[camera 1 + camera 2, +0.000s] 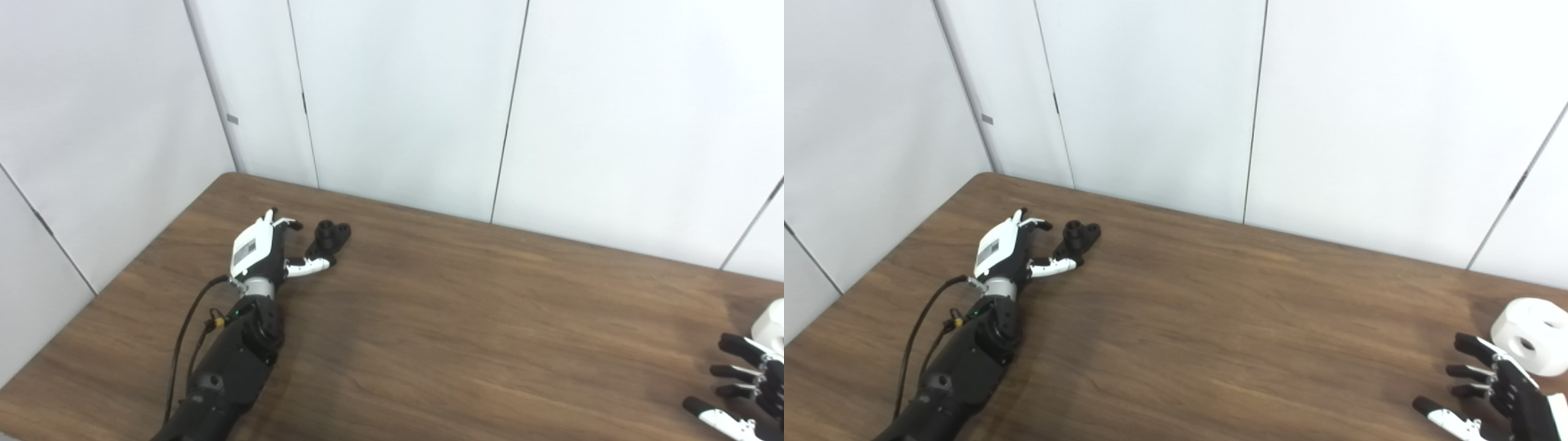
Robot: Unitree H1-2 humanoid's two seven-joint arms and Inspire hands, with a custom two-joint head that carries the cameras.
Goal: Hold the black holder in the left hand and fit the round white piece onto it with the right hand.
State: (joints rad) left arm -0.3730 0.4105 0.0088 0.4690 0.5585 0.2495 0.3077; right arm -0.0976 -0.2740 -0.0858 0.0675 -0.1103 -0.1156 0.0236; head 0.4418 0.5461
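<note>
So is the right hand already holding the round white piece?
No: the right hand is open, fingers spread, just short of the round white piece, which sits on the table.

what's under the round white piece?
The round white piece sits directly on the wooden table; nothing else shows beneath it. Its underside is hidden. The right robot hand is open beside it, not underneath.

Wood-grain table (1213, 318) matt; round white piece (1532, 335) smooth plastic; black holder (1079, 237) matt plastic

Black forearm, loose cable, white-backed left robot hand (262, 248)
</note>
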